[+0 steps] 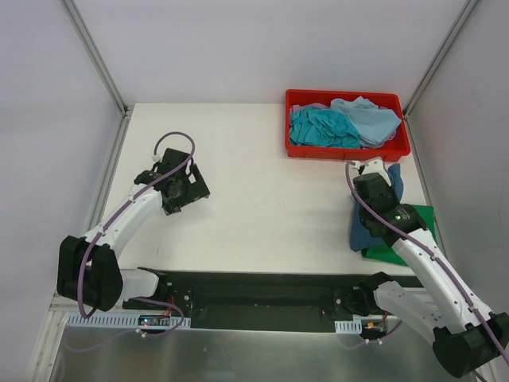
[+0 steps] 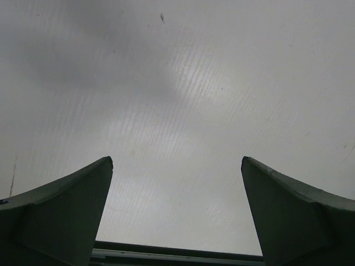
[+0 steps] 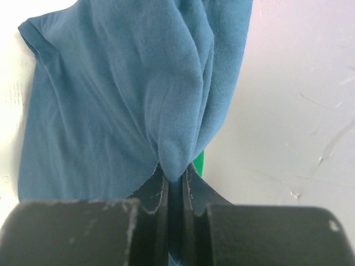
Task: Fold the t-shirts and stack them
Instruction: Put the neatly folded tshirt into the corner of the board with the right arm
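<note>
My right gripper is shut on a fold of the dark teal-blue t-shirt at the table's right side; in the right wrist view the cloth bunches up from between the closed fingertips. The shirt lies partly over a bright green t-shirt, a sliver of which shows in the right wrist view. A turquoise t-shirt and a pale blue t-shirt lie crumpled in the red bin. My left gripper is open and empty over bare table; its fingers are wide apart.
The red plastic bin stands at the back right, just beyond my right gripper. The white table has metal frame posts at its back corners and a black strip along the near edge.
</note>
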